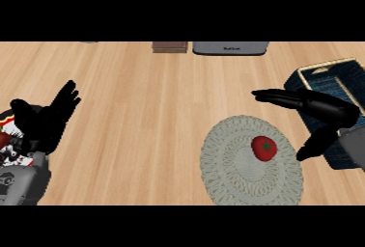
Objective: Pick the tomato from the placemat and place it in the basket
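A red tomato (264,147) with a green stem lies on the round pale woven placemat (235,171) at the lower right of the wooden counter. My right hand (321,110) hovers just right of and above the tomato, open, its fingers stretched left and its thumb pointing down beside the fruit without touching it. Behind that hand, at the right edge, stands the dark blue basket (326,75) with a tan rim, partly hidden by the hand and forearm. My left hand (44,118) rests open at the left edge, fingers up.
A grey appliance (230,48) and a brown block (170,47) sit at the counter's far edge. Bare wood (149,111) spreads between the two hands.
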Tool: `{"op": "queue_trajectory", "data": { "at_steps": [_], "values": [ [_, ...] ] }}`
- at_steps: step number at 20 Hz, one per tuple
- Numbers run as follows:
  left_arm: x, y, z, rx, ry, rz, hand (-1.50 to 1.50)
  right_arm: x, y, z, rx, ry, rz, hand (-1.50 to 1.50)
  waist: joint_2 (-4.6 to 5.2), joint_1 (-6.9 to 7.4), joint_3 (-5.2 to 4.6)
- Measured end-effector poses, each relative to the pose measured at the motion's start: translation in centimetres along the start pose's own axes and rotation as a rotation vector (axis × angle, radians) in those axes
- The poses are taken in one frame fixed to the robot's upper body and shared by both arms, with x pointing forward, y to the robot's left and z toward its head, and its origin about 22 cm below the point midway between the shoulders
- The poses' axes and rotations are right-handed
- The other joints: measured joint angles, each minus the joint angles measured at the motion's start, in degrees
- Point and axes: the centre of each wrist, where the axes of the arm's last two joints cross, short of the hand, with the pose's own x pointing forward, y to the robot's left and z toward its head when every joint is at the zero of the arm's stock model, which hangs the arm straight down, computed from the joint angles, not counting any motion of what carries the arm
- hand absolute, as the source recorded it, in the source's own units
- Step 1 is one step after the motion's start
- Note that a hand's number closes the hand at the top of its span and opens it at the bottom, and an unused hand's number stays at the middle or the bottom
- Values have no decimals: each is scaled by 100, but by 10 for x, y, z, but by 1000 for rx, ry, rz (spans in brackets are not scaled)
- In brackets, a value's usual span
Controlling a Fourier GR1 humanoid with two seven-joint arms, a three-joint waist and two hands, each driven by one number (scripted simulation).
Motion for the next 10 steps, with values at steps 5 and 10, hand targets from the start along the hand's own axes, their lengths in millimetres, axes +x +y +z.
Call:
{"op": "queue_trajectory", "data": {
  "at_steps": [5, 10],
  "values": [
    [-2, 4, -4, 2, 5, -2, 0, -15, 29, -19, 54, 21, 20, -150, -7, -22, -2],
    [-1, 5, -2, 2, 5, 0, 0, -29, 44, -25, 123, 60, 56, -150, -12, -29, -2]
  ]
}}
